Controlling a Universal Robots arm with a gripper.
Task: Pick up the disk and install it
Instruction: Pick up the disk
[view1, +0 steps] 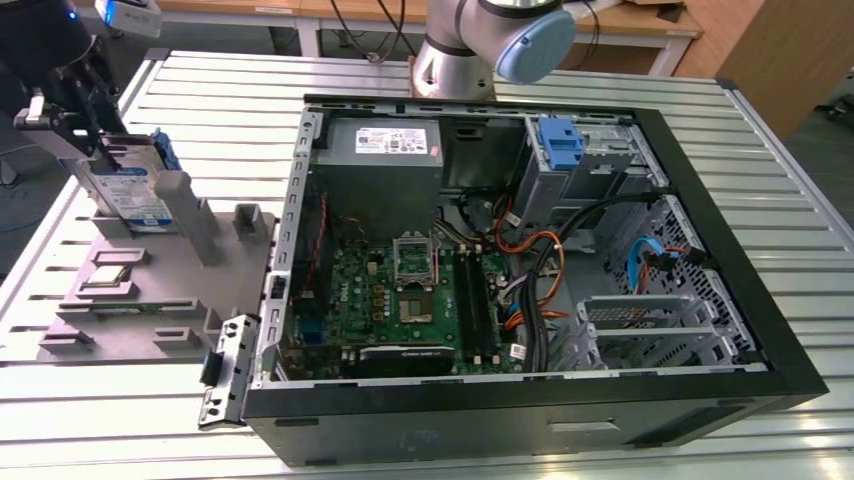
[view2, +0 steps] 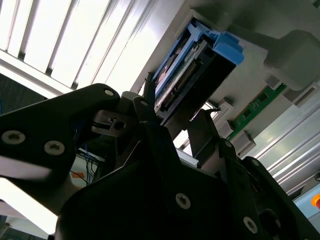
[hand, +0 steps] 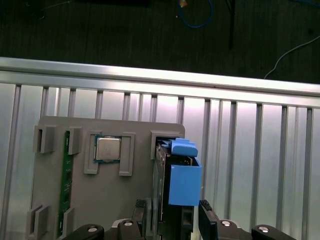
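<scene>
1. A ribbed aluminium desk (view1: 120, 420) fills the exterior view. Wooden furniture is cut off along the far edge.
2. An open black computer case (view1: 534, 420) lies on its side on the desk, showing a green motherboard (view1: 400, 300), bundled cables and a grey metal power supply (view1: 387, 150). A blue plastic latch (view1: 561, 140) stands near the case's far wall. The arm (view1: 481, 40) rises behind the case, and its upper part is cropped out.
3. At the exterior view's left sits a matte grey moulded holder (view1: 147, 300) with raised tabs and slots. In the first wrist view the holder (hand: 125, 200) carries a square metal-topped processor chip (hand: 108, 149) and a green circuit strip (hand: 64, 185) set on edge in a slot.
4. The disk (view1: 127, 185) stands upright in the holder's slot, near the holder's far end. It is a flat silver slab with a white-and-blue label and a blue frame. In the first wrist view the disk (hand: 175, 185) is seen edge-on, and its lower part is hidden by the wrist hardware. In the second wrist view the disk (view2: 190, 65) shows a connector row and the blue frame's corner.
5. The end effector (view1: 96, 125) is at the disk's top edge. In both wrist views the black end effector (hand: 175, 212) (view2: 172, 107) straddles the disk. It is not yet clamped on the disk, only set around it.
</scene>
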